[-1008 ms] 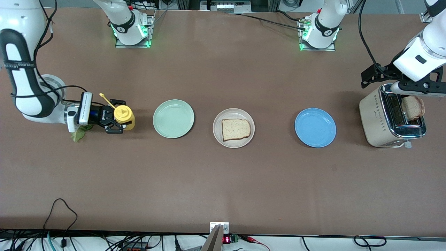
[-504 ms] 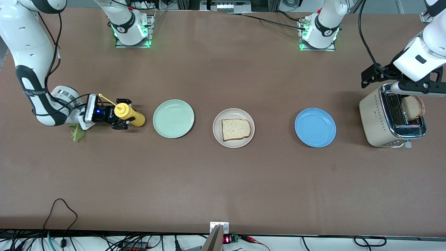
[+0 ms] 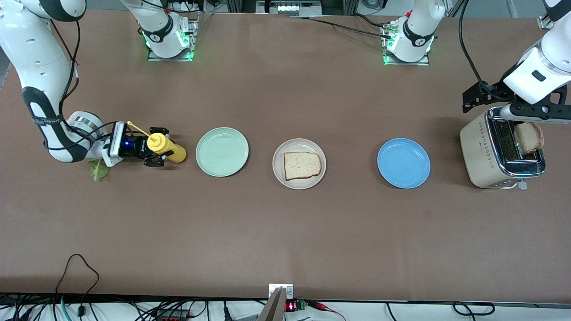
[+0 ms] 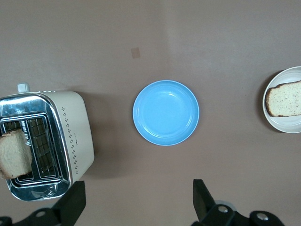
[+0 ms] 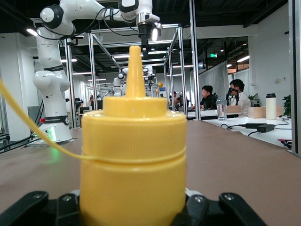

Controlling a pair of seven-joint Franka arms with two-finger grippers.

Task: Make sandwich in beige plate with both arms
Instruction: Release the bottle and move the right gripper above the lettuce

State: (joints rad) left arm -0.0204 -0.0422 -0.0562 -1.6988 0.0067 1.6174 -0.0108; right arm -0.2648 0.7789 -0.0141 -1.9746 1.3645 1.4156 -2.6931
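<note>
Yellow sauce bottle (image 3: 166, 148) clenched in right hand (image 3: 154, 148), now lowered + tilted vs 1 s back; we read it as heading plate-ward. Beige plate (image 3: 279, 174) w/ one bread slice (image 3: 302, 165) well past it. Left hand (image 4: 136, 205), fingers spread, waits over toaster (image 3: 479, 156).

Beige plate (image 3: 299, 183) mid-table holding one bread slice (image 3: 302, 165), mint green plate (image 3: 222, 151) at its 9 o'clock, blue plate (image 3: 403, 162) at its 3 o'clock, right end effector (image 3: 154, 148) clamping yellow squeeze bottle (image 3: 167, 148), lettuce leaf (image 3: 98, 169) beside it, left end effector (image 3: 511, 104) over toaster (image 3: 484, 151) with second bread slice (image 3: 529, 137).
</note>
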